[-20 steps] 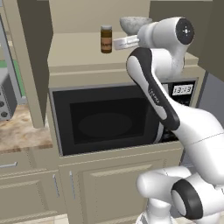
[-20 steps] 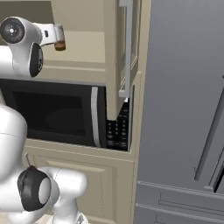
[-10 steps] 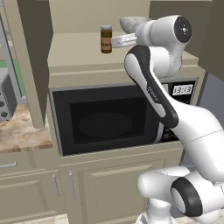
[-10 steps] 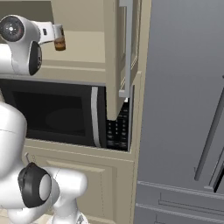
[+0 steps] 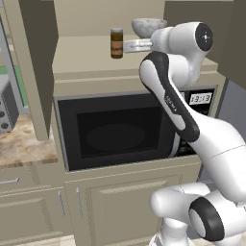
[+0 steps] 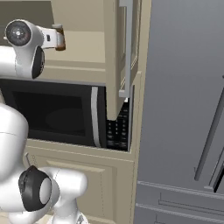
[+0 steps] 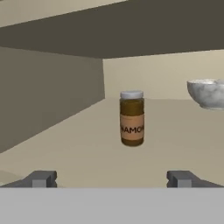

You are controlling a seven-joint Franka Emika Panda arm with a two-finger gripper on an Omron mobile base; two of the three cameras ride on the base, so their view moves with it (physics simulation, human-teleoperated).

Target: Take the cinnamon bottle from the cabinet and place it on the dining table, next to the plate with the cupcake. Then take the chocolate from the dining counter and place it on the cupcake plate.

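Hand view showed the open gripper (image 7: pixel 112 178) had crept closer to the upright cinnamon bottle (image 7: pixel 131 118) at twelve o'clock, grasp pending.

Brown glassy cinnamon bottle (image 7: pixel 131 118) (pale matt lid), marbled stone-look bowl (image 7: pixel 207 93), matt beige cabinet shelf (image 7: pixel 92 148)

Cinnamon bottle (image 7: pixel 131 118): small brown jar with a pale cap and an orange-tan label showing part of the printed name. It stands upright and free on the beige cabinet shelf (image 7: pixel 166 153), toward the shelf's left side above the microwave.
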